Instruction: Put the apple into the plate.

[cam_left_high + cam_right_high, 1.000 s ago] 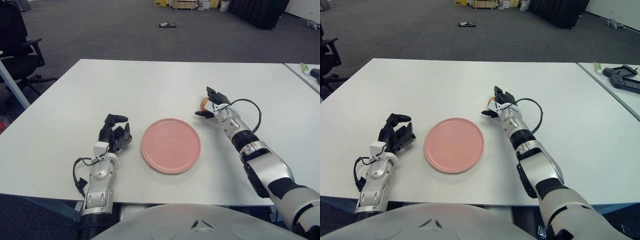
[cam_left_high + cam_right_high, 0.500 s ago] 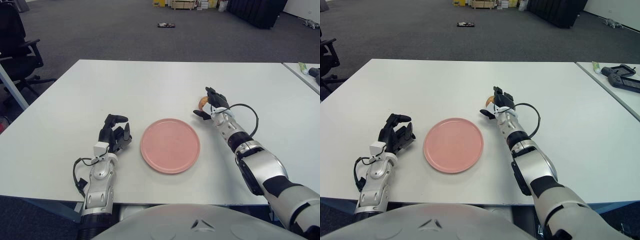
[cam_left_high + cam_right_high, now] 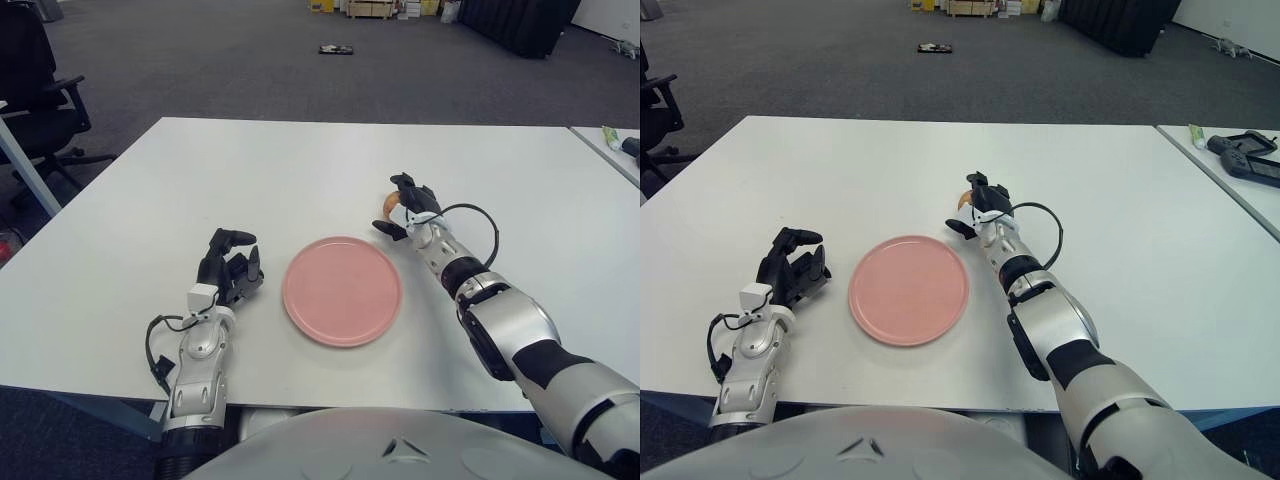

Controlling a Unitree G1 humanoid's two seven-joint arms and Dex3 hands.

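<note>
— Two hands logged. Right hand (image 3: 402, 208) first: reached forward over white table (image 3: 300, 160), black fingers (image 3: 385, 227) still open round apple (image 3: 389, 201); a good part of its orange-brown skin showing between them.

— Apple lifted or touching the tabletop?

— Cannot tell. Not yet closed in the grasp, that much plain. Sits at the far left edge of the hand, on the side facing away from the robot.

— Plate position against that hand?

— Pink plate (image 3: 342, 290) nearer the robot and to the left of the right hand, its far right rim just beside the lowest fingertip. Not touching, as far as seen. Nothing on the plate surface.

— Cable near the wrist?

— Black cable (image 3: 478, 212) looping out to the right of the right wrist, arching back to the forearm.

— Left hand?

— Left hand (image 3: 229, 269) well apart from the right, showing left of the plate, near its left rim. Fingers bent upward and loosely curled, holding nothing. Thin black wire at its wrist.

— Anything beyond the right hand?

— Further right, at the edge of a second table, dark controller-like device (image 3: 1243, 154) and small green-tipped tube (image 3: 1196, 136). Far behind the left hand, black office chair (image 3: 40, 95) on grey carpet.
</note>
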